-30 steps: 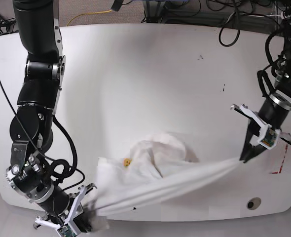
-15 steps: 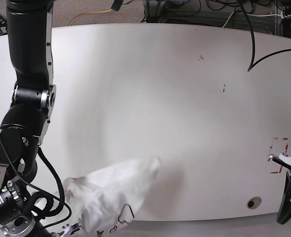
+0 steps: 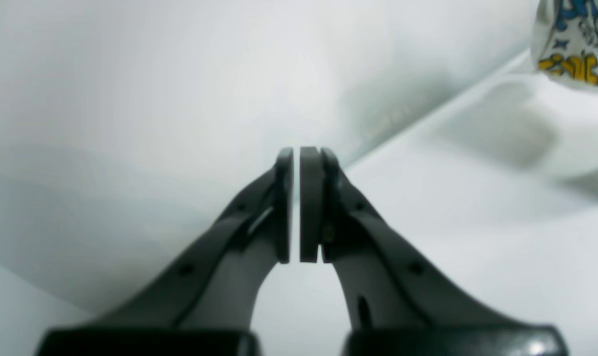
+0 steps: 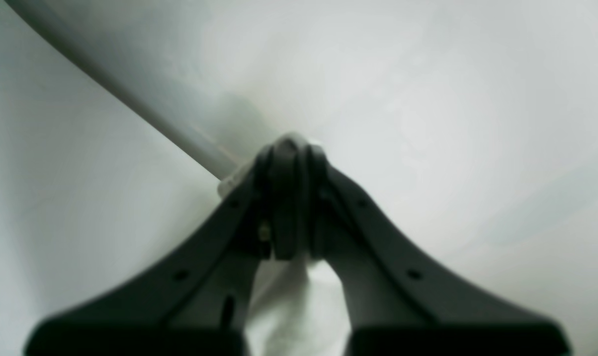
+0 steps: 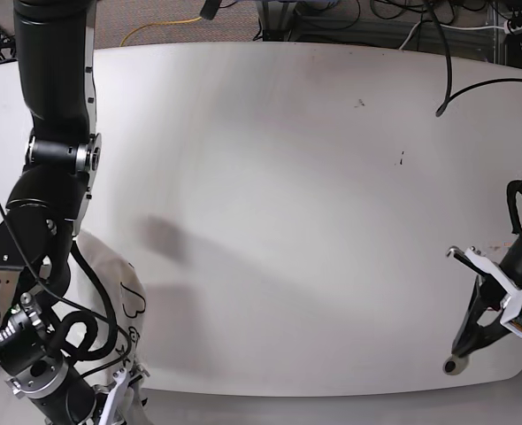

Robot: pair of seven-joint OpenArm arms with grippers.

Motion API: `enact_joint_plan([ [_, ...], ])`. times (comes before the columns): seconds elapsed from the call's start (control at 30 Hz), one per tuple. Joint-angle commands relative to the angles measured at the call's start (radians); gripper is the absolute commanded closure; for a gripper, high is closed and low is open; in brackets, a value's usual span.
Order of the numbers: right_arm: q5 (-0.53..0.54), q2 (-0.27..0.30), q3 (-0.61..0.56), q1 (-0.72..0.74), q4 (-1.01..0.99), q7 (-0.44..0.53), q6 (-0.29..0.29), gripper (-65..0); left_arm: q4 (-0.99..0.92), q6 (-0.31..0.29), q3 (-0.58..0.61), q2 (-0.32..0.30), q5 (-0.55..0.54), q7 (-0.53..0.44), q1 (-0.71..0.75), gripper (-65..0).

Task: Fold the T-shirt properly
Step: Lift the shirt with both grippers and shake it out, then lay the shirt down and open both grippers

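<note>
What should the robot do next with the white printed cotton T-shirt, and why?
Probably carry the white printed cotton T-shirt back over the white table and lay it down. The right gripper alone pinches it, bunched at the table's edge, while the left gripper is shut on nothing, far across the table.

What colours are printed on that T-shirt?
Blue and yellow print on the white T-shirt, clearest in the left wrist view.

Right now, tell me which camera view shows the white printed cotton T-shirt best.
Base view: the white printed cotton T-shirt bunches behind the right arm at the table's edge. The right wrist view shows only plain cloth in the shut right gripper; the left wrist view catches a printed corner.
</note>
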Motion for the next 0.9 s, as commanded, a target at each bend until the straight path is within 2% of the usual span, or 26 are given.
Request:
enact_joint_plan([
  [0.0,0.011,0.005,0.001,0.056,0.023,0.04,-0.002,0.0,0.006,0.007,-0.015,-0.008,0.001,-0.026,0.02,0.0],
  [0.2,0.011,-0.001,-0.16,0.081,0.029,0.04,-0.002,0.0,0.002,0.007,-0.121,0.038,0.004,-0.026,0.187,0.0],
  [0.37,0.01,-0.07,-0.253,0.105,0.08,0.037,-0.003,0.0,0.005,0.007,-0.213,0.086,0.004,-0.026,0.291,0.0],
  [0.43,-0.001,-0.076,-0.27,0.112,0.089,0.037,-0.006,0.0,0.005,0.007,-0.239,0.088,0.004,-0.026,0.333,0.0],
  [0.6,-0.084,-0.151,-0.267,0.144,0.087,0.037,-0.002,0.0,0.003,0.007,-0.305,0.104,0.004,-0.026,0.409,0.0],
  [0.7,-0.096,-0.171,-0.269,0.135,0.097,0.037,-0.002,0.0,0.006,0.007,-0.312,0.106,0.004,-0.026,0.44,0.0],
  [0.87,-0.101,-0.179,-0.267,0.021,0.138,0.039,-0.002,0.0,0.006,0.007,-0.312,0.129,0.004,-0.026,0.477,0.0],
])
